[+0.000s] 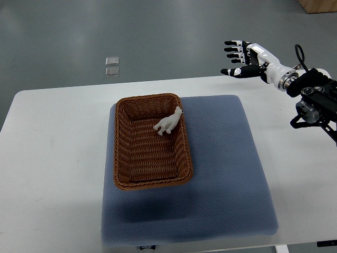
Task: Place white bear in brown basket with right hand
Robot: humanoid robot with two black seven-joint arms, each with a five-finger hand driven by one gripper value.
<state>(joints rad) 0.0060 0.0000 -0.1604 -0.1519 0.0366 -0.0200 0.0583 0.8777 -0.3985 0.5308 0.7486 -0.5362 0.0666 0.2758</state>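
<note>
**White bear lying in the brown basket; right hand raised clear**

A white table carries a blue-grey mat. On the mat's left part stands the brown basket, woven and rectangular. Inside it, against the upper right wall, lies the white bear, tilted. The right hand hovers beyond the table's far right edge, well apart from the basket, its fingers spread and holding nothing.

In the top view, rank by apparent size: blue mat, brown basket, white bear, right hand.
1. blue mat
2. brown basket
3. right hand, though the raised hand's nearness to the camera is unclear
4. white bear
</note>
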